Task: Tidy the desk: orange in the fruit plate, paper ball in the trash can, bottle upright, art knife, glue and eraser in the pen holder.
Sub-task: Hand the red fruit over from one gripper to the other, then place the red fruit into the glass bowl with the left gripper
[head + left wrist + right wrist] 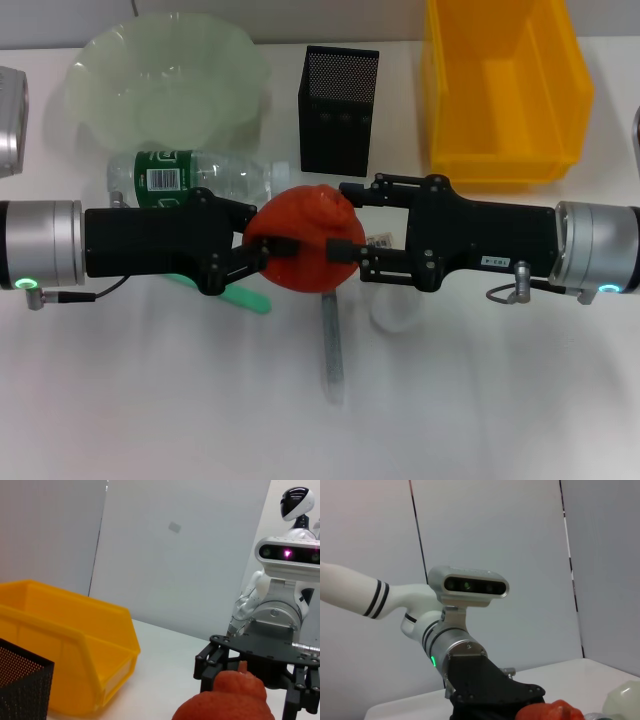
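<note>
Left tool (262,252) and right tool (348,222) meet mid-desk, only the right one's fingers spread.

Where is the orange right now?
In the head view, the round red-orange fruit sits mid-desk between the left gripper and right gripper, just in front of the lying clear plastic bottle.

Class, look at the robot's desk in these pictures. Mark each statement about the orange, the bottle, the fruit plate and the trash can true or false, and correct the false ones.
1. Both grippers are at the orange. True: the left gripper and right gripper flank it from either side.
2. The bottle stands upright. False: it lies on its side in front of the fruit plate.
3. The orange is in the fruit plate. False: it is between the grippers, nearer than the plate.
4. The pen holder stands between the fruit plate and the trash can. True.
5. The trash can holds a paper ball. False: nothing shows inside.
</note>
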